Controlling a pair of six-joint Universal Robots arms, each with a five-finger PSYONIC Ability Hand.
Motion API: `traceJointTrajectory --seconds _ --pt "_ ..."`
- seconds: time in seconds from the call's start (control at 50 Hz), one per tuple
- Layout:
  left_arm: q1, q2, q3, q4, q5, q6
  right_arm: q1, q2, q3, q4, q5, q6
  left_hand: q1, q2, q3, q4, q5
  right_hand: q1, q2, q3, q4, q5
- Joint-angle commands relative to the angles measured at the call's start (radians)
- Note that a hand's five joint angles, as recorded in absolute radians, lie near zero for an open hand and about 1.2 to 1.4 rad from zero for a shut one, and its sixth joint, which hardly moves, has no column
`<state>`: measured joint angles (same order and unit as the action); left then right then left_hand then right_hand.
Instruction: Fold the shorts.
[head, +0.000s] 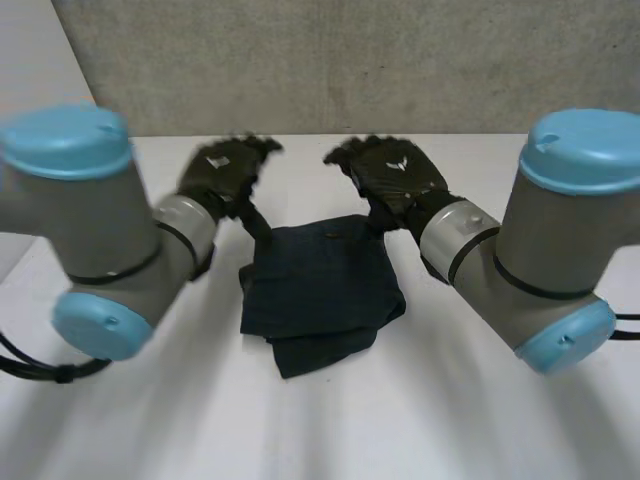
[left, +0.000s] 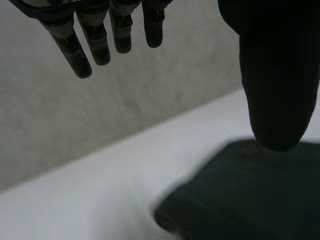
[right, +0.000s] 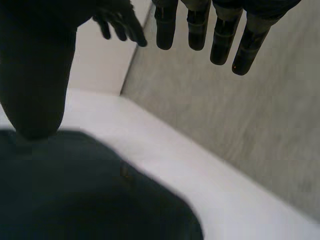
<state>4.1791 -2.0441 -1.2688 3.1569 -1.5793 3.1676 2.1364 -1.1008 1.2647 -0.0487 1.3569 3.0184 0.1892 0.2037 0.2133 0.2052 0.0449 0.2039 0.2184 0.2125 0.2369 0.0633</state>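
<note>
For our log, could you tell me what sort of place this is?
Probably a robot lab bench: a white table against a bare grey wall, with dark shorts laid out.

table (head: 330, 430): white | wall (head: 350, 60): grey, speckled, behind table

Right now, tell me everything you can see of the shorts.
The shorts are dark cloth, folded into a rough square with a lower layer poking out at the near edge. They lie flat on the white table. The left hand and right hand hover open over the far edge, gripping nothing.
</note>
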Motion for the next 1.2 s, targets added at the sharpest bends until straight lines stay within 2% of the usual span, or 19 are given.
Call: traceJointTrajectory --seconds 0.02,0.16,0.4,0.54,0.6,0.7,0.72,0.74,0.8,0.82,0.9,1.0,1.2 --pt "-0.068 -0.148 0.009 -0.097 -0.036 0.009 -0.024 0.206 -0.166 0.205 -0.01 -0.006 -0.015 -0.029 -0.039 -0.031 -0.045 -0.029 -0.044 -0.038 -0.062 -0.063" --pt "-0.113 -0.192 -0.001 -0.17 -0.169 0.02 -0.027 0.32 -0.245 0.322 -0.009 -0.019 -0.015 -0.029 -0.039 -0.031 -0.045 -0.029 -0.044 -0.038 -0.062 -0.063" --pt "-0.116 -0.179 -0.073 -0.176 -0.182 0.115 -0.035 0.306 -0.193 0.322 0.001 -0.162 -0.015 -0.029 -0.039 -0.031 -0.045 -0.029 -0.044 -0.038 -0.062 -0.063" --pt "-0.119 -0.024 -0.054 -0.17 -0.174 0.114 -0.027 0.181 -0.125 0.204 0.013 -0.161 -0.015 -0.029 -0.039 -0.031 -0.045 -0.029 -0.044 -0.038 -0.062 -0.063" --pt "-0.116 0.064 -0.028 -0.167 -0.174 0.112 -0.035 0.084 -0.073 0.123 0.053 -0.141 -0.015 -0.029 -0.039 -0.031 -0.045 -0.029 -0.044 -0.038 -0.062 -0.063" --pt "-0.08 0.202 0.003 -0.169 -0.171 0.115 -0.046 -0.074 -0.03 0.043 0.188 -0.075 -0.015 -0.029 -0.039 -0.031 -0.045 -0.029 -0.044 -0.038 -0.062 -0.063" --pt "-0.062 0.226 0.011 -0.173 -0.169 0.114 -0.061 -0.121 -0.025 0.044 0.239 -0.058 -0.015 -0.029 -0.039 -0.031 -0.045 -0.029 -0.044 -0.038 -0.062 -0.063" --pt "-0.015 0.269 0.031 -0.181 -0.162 0.111 -0.069 -0.146 -0.022 0.05 0.264 -0.053 -0.015 -0.029 -0.039 -0.031 -0.045 -0.029 -0.044 -0.038 -0.062 -0.063" --pt "0.056 0.318 0.055 -0.221 -0.128 0.103 -0.104 -0.244 -0.015 0.113 0.336 -0.055 -0.011 -0.025 -0.035 -0.027 -0.041 -0.029 -0.044 -0.038 -0.062 -0.063" --pt "0.097 0.344 0.071 -0.277 -0.09 0.094 -0.115 -0.264 -0.015 0.137 0.344 -0.053 -0.011 -0.025 -0.035 -0.027 -0.041 -0.029 -0.044 -0.038 -0.062 -0.063" --pt "0.156 0.363 0.129 -0.45 0.005 0.04 -0.176 -0.33 -0.019 0.253 0.332 -0.042 -0.014 -0.028 -0.038 -0.03 -0.044 -0.029 -0.044 -0.038 -0.062 -0.063" --pt "0.179 0.367 0.173 -0.561 0.065 -0.046 -0.216 -0.378 0.005 0.311 0.311 -0.036 -0.015 -0.029 -0.039 -0.031 -0.045 -0.029 -0.044 -0.038 -0.062 -0.063" --pt "0.179 0.417 0.121 -0.546 0.064 -0.058 -0.228 -0.418 0.038 0.305 0.266 -0.01 -0.015 -0.029 -0.039 -0.031 -0.045 -0.029 -0.044 -0.038 -0.062 -0.063"
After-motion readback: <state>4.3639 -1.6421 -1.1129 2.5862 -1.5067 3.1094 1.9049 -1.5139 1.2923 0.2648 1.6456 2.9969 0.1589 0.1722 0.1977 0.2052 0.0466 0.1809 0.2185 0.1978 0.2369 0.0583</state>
